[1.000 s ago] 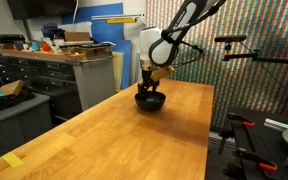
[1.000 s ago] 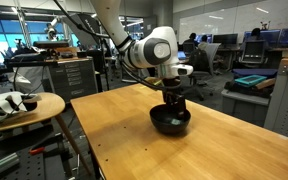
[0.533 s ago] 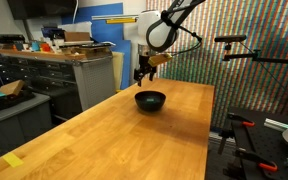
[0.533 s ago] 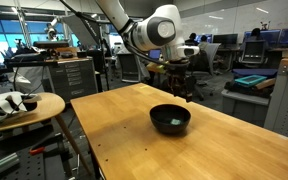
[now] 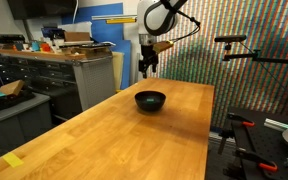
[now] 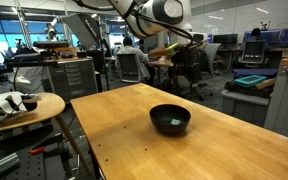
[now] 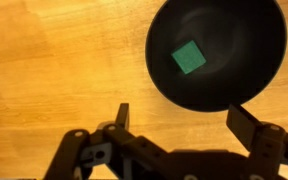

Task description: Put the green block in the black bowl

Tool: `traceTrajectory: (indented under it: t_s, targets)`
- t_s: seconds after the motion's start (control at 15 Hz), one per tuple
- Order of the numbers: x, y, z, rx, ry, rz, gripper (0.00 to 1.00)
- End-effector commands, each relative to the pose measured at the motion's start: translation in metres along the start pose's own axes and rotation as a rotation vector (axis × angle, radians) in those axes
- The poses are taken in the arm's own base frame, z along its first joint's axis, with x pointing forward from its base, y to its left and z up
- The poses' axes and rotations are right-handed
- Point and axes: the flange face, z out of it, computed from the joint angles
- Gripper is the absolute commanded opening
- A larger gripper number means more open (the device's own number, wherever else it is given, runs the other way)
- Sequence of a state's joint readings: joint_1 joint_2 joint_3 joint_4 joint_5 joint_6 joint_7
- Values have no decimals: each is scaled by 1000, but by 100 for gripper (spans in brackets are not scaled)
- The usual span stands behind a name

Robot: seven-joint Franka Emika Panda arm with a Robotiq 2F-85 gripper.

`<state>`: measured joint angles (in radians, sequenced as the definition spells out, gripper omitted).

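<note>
The black bowl stands on the wooden table in both exterior views. In the wrist view the bowl holds the green block, which lies flat inside it. My gripper is open and empty, its two fingers spread wide above the table beside the bowl's near rim. In both exterior views the gripper hangs well above the bowl.
Grey cabinets with clutter stand behind the table. A small round side table with objects sits off one table end. A stand with a black arm is past the other edge.
My gripper has risen from inside the bowl to well above it, open and empty. The green block stays in the bowl.
</note>
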<state>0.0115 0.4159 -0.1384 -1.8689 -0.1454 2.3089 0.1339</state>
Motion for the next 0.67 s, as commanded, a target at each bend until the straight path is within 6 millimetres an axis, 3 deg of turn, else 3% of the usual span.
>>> traceTrajectory:
  t_s: [0.0,0.13,0.2,0.6]
  targets:
    - [3,5,-15,52,-72,-58,100]
    - [3,4,-19,120,-131,-89,100]
    - [-1,1,-7,56,-96,-53,100]
    - [-2,1,-2,62,-111,-58,100]
